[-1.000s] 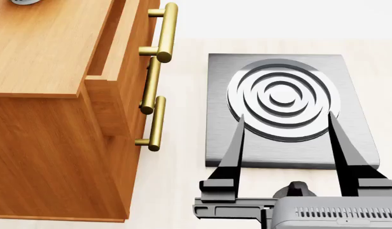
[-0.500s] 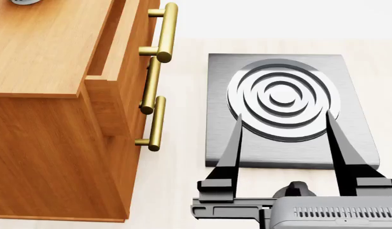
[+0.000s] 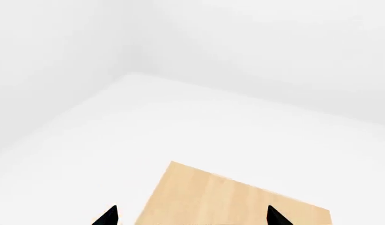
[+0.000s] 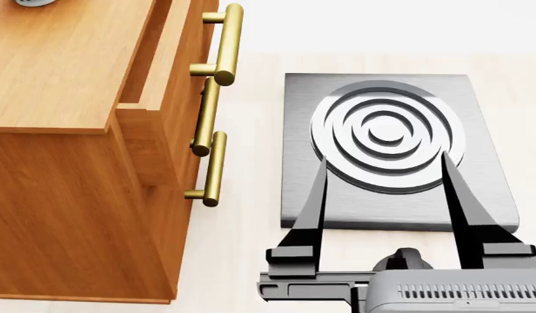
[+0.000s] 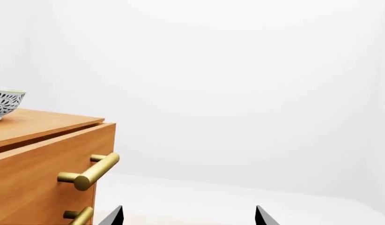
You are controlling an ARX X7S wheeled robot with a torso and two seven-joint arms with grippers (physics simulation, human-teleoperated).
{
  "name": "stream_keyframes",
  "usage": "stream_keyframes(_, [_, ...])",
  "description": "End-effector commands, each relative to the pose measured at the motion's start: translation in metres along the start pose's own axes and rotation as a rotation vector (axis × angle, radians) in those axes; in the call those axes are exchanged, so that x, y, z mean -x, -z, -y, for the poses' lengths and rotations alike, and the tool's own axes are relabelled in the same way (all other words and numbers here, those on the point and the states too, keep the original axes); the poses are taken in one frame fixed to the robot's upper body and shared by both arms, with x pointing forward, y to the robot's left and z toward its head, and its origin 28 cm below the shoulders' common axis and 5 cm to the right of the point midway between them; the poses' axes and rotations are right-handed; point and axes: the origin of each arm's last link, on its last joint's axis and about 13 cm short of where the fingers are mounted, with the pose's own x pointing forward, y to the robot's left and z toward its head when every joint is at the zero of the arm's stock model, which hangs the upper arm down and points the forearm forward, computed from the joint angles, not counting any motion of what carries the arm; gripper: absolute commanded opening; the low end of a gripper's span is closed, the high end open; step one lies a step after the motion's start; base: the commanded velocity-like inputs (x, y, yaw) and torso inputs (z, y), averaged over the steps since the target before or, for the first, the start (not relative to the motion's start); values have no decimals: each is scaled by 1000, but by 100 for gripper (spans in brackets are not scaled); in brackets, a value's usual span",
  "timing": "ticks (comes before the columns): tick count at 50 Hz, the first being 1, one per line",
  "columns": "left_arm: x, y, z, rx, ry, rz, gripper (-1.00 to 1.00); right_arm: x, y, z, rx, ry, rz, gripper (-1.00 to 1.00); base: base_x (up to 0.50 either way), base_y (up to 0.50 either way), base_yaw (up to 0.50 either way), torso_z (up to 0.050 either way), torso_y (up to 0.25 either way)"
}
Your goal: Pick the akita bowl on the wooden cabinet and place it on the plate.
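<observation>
The akita bowl [image 5: 5, 103], white with a dark blue pattern, stands on top of the wooden cabinet [image 5: 42, 154], and only a sliver of the bowl [image 4: 33, 2] shows at the head view's upper edge. My right gripper [image 4: 383, 158] is open over the grey stove, to the right of the cabinet [image 4: 59, 78] and far from the bowl. In the right wrist view the right gripper [image 5: 188, 216] shows two spread tips with nothing between them. Two dark tips of my left gripper [image 3: 192, 219] stand wide apart and hold nothing. The plate is out of view.
A grey square stove [image 4: 303, 195] with a ringed round burner [image 4: 388, 134] lies on the pale wood surface [image 4: 246, 195] right of the cabinet. Brass bar handles [image 4: 226, 45] stick out from the cabinet's drawers toward the stove. White walls lie behind.
My right gripper has drifted slightly to the left over the stove, still open. Nothing else has moved.
</observation>
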Motion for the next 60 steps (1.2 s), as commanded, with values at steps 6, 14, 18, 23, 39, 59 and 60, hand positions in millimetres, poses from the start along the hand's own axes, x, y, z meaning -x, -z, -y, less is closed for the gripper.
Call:
stream_keyframes(6, [-1,3,-10,-87,-89,-33,100,0,0,0,2,0,1,100,0,0,0,0,0])
stream_keyframes(14, [-2,4,-10,39,2,-67,100,0,0,0,4,-1,0,100,0,0,0,0,0])
stream_keyframes(18, [-1,6,-7,28,23,-90,100,0,1,-1,1,-1,-1,100,0,0,0,0,0])
stream_keyframes(23, [1,6,-6,31,46,-110,100,0,1,0,1,0,-2,100,0,0,0,0,0])
stream_keyframes(39, [4,13,-10,-19,-3,-217,100,0,0,0,2,3,1,100,0,0,0,0,0])
stream_keyframes(59, [4,15,-9,-87,48,-212,100,0,-1,0,3,3,5,100,0,0,0,0,0])
stream_keyframes(60, [4,15,-9,-80,45,-215,100,0,-1,0,2,3,5,100,0,0,0,0,-209])
